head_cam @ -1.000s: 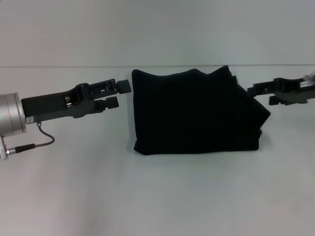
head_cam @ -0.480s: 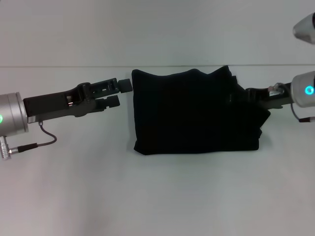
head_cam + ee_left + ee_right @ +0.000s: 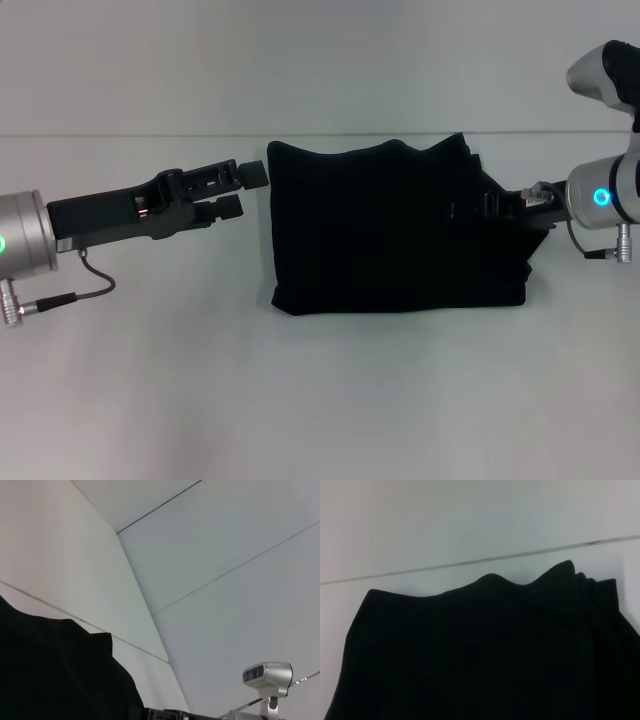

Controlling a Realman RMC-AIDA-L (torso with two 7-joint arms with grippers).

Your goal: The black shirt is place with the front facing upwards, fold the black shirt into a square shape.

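Head view: a black cloth shirt (image 3: 395, 228), folded into a rough rectangle with a wavy far edge, lies in the middle of a plain white desk (image 3: 320, 390). The left pincer (image 3: 250, 190) hovers just beside the shirt's left edge, its two black fingers spread with nothing between them. The right pincer (image 3: 470, 208) reaches over the shirt's right side; black against black, so whether it pinches cloth cannot be told. Left wrist view adds the shirt's near fold (image 3: 55, 670) and, beyond it, a silver camera head (image 3: 267, 674) on a stalk. Right wrist view shows only the shirt's wavy far edge (image 3: 485, 645) against the desk, no fingers visible.
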